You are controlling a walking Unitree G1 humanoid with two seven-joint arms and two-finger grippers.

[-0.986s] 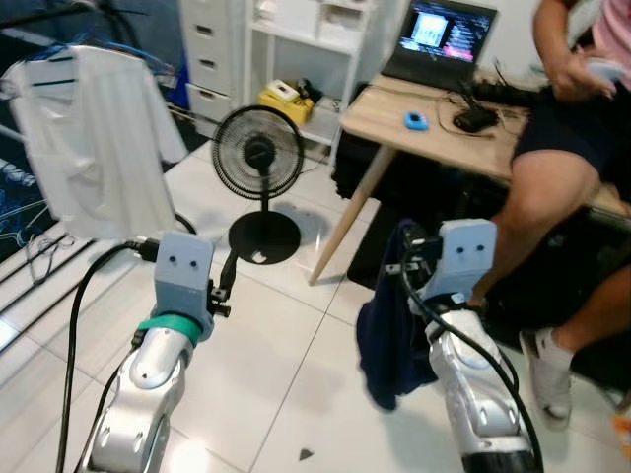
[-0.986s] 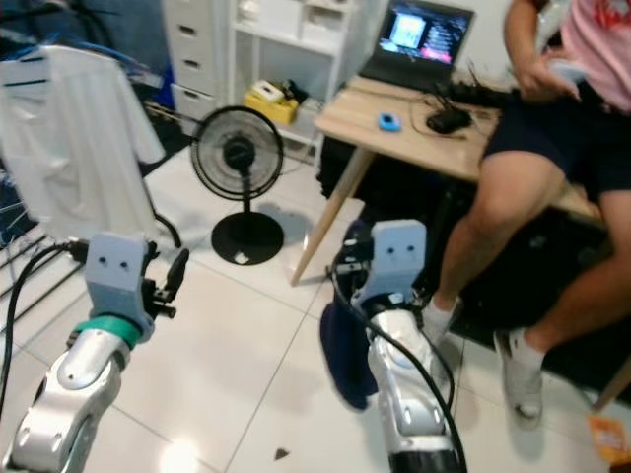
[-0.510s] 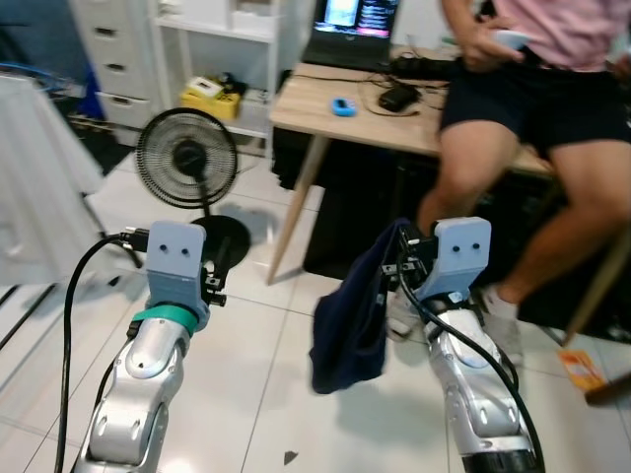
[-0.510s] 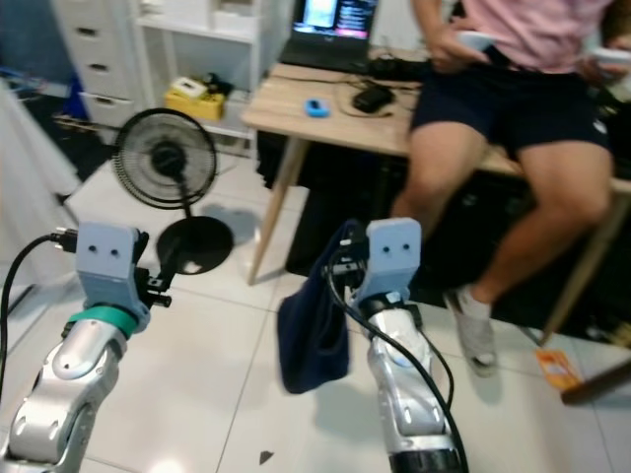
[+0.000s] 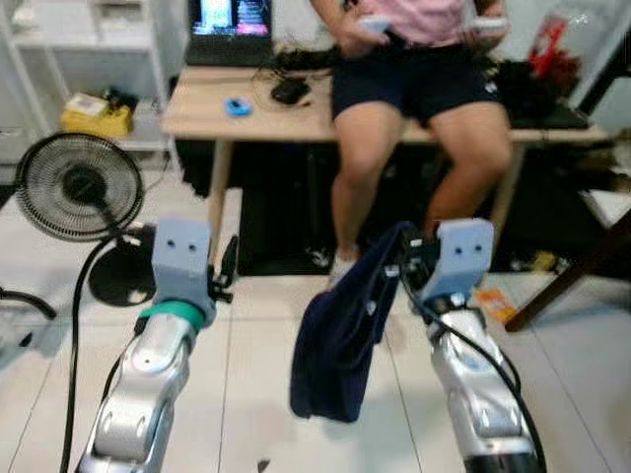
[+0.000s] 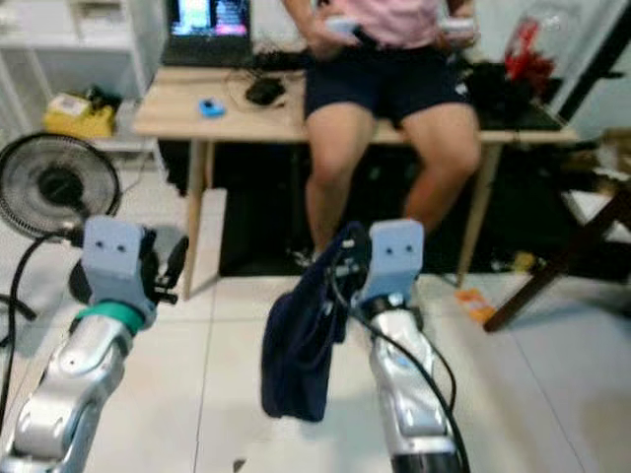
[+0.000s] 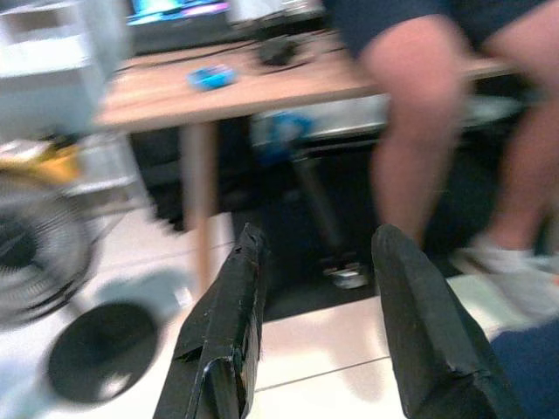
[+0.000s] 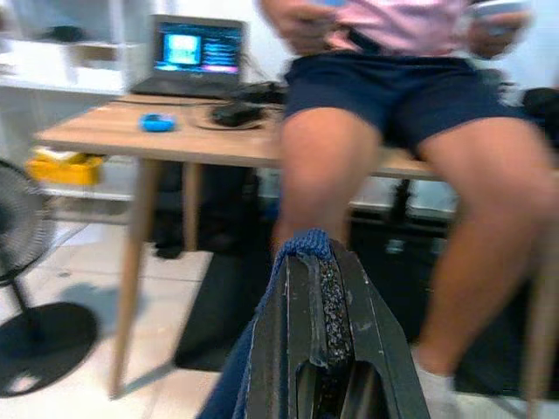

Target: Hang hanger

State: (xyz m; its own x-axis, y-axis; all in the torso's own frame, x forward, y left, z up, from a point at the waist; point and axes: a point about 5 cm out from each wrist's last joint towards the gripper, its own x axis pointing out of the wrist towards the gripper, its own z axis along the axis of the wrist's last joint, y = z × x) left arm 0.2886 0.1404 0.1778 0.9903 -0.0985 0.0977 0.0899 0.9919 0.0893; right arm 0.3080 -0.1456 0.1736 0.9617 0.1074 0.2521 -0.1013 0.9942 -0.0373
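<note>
The right gripper point(image 5: 409, 258) has its jaws pressed together on the top edge of a dark navy garment point(image 5: 340, 340), which hangs from that pinch in a loose fold above the white tiled floor point(image 5: 246, 394); held high this way, the cloth is kept off the tiles while the robot carries it. In the right wrist view the blue hem point(image 8: 301, 244) curls over the tips of the closed fingers point(image 8: 319, 323), so the hold sits at the very edge of the fabric. The hanger named in the task cannot be made out; if there is one, it is presumably inside the folds, and I cannot tell. The left gripper point(image 5: 225, 268) is raised beside the load with its jaws standing wide apart and nothing between them, as the left wrist view shows with its two black fingers point(image 7: 218, 340) spread, probably kept ready to steady or take the cloth. Straight ahead a person point(image 5: 419, 99) sits on the wooden desk point(image 5: 197, 108), legs hanging down in front, with a laptop point(image 5: 230, 25) and a small blue object point(image 5: 238, 105) on the top. A standing fan point(image 5: 74, 192) is off to the robot's left. No rail or rack to hang from lies ahead, so by my judgement the hanging step is not yet begun.
</note>
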